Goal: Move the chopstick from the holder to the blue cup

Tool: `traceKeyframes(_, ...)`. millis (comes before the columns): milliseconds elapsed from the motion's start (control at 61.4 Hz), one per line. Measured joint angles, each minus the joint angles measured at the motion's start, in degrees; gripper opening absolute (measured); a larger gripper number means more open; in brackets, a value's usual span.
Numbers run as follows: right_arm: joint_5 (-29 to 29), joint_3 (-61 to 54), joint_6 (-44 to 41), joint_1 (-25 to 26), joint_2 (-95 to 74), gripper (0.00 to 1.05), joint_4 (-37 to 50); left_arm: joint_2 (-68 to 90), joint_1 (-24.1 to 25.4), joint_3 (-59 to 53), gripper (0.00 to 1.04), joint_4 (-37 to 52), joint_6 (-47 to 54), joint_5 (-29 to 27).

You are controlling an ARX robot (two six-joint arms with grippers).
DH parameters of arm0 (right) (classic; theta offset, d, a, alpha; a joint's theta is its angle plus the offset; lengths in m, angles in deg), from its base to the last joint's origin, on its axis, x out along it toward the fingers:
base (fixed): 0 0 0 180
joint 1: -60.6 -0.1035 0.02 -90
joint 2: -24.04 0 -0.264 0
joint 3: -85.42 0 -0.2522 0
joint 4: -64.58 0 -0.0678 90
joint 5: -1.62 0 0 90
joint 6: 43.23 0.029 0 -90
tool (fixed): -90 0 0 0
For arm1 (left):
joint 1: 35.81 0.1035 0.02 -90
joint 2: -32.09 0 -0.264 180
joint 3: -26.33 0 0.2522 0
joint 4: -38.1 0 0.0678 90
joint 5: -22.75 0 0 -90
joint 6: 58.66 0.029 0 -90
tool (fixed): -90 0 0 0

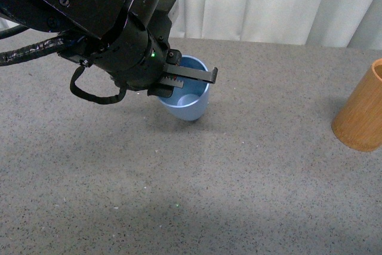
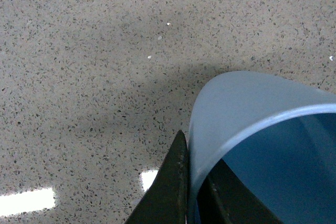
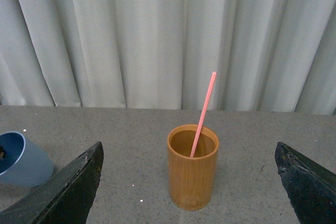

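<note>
My left gripper (image 1: pixel 191 79) is shut on the wall of the blue cup (image 1: pixel 192 101), one finger inside and one outside. The cup is tilted and empty inside. In the left wrist view the cup's rim (image 2: pixel 252 129) fills the corner, pinched between the dark fingers (image 2: pixel 173 187). The orange-brown holder (image 3: pixel 192 174) stands upright on the table, midway between my right gripper's wide-open fingers (image 3: pixel 73 187) and some way ahead of them. One pinkish-red chopstick (image 3: pixel 203 113) leans out of it. The front view shows the holder (image 1: pixel 363 114) at the right edge, cut off by the frame. The right gripper (image 3: pixel 191 192) holds nothing.
The grey speckled table (image 1: pixel 227 195) runs back to a white curtain (image 3: pixel 157 35). The blue cup (image 3: pixel 23 160) shows at the side of the right wrist view. The left arm's black body and cable (image 1: pixel 89 22) fill the front view's upper left.
</note>
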Motion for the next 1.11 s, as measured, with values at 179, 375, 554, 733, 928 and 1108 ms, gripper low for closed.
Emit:
traceKeyframes(179, 0.0, 0.0, 0.0, 0.0, 0.0, 0.95, 0.0, 0.11, 0.0, -0.13, 0.04, -0.13, 0.22, 0.0)
traceKeyframes(375, 0.0, 0.0, 0.0, 0.0, 0.0, 0.95, 0.0, 0.11, -0.02, -0.24, 0.39, -0.13, 0.24, 0.04)
traceKeyframes(554, 0.0, 0.0, 0.0, 0.0, 0.0, 0.95, 0.0, 0.11, -0.04, -0.24, 0.67, -0.13, 0.17, 0.11)
traceKeyframes(733, 0.0, 0.0, 0.0, 0.0, 0.0, 0.95, 0.0, 0.09, -0.04, -0.07, 1.0, -0.79, -0.02, 0.17)
traceKeyframes(928, 0.0, 0.0, 0.0, 0.0, 0.0, 0.95, 0.0, -0.15, -0.26, 0.2, 0.98, -0.87, -0.2, 0.61)
traceKeyframes(1108, 0.0, 0.0, 0.0, 0.0, 0.0, 0.95, 0.0, -0.68, -0.79, 0.2, 0.98, -0.9, -0.42, 0.87)
